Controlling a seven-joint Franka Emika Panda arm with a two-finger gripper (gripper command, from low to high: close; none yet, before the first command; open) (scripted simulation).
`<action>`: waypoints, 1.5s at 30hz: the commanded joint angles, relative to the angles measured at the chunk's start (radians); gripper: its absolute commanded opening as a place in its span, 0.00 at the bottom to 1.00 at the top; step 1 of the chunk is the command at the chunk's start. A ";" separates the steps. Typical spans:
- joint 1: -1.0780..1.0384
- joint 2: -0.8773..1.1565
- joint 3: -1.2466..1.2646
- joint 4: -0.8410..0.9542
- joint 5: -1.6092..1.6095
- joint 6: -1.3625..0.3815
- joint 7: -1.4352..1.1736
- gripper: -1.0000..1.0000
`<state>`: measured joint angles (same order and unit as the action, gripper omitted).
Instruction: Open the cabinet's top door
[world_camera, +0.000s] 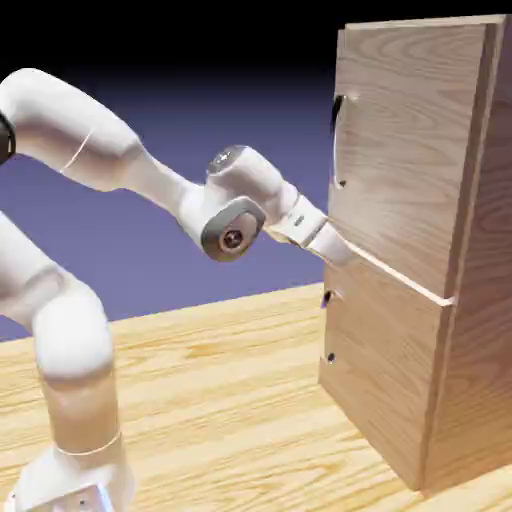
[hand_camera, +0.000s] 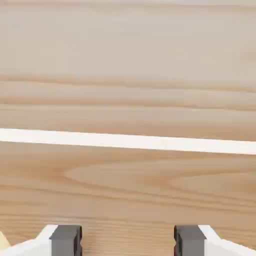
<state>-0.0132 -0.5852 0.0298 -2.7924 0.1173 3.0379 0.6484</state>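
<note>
The cabinet (world_camera: 480, 300) is a tall wood-grain box at the exterior view's right. Its top door (world_camera: 400, 150) is the larger upper panel, with a thin vertical bar handle (world_camera: 337, 140) near its left edge. My gripper (world_camera: 338, 248) is at the door's front face, well below the handle, level with the pale seam (world_camera: 400, 278) between the two panels. In the hand view, wood grain fills the frame and the seam (hand_camera: 128, 141) runs across it as a white stripe. My gripper (hand_camera: 127, 242) is open, its grey fingertips (hand_camera: 65, 240) wide apart with only wood behind them.
The shorter lower door (world_camera: 385, 370) sits under the seam, with a small handle (world_camera: 327, 325) at its left edge. The cabinet stands on a wooden table (world_camera: 220, 400). My white arm (world_camera: 120, 150) arches in from the exterior view's left.
</note>
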 joint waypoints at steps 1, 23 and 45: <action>-0.009 -0.006 0.011 0.007 0.044 0.000 -0.034 0.50; -0.215 -0.130 0.254 0.150 1.000 0.008 -0.789 0.50; -0.420 -0.254 0.497 0.293 1.957 0.015 -1.544 0.50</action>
<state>-0.4332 -0.8395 0.5268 -2.4997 2.0747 3.0529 -0.8957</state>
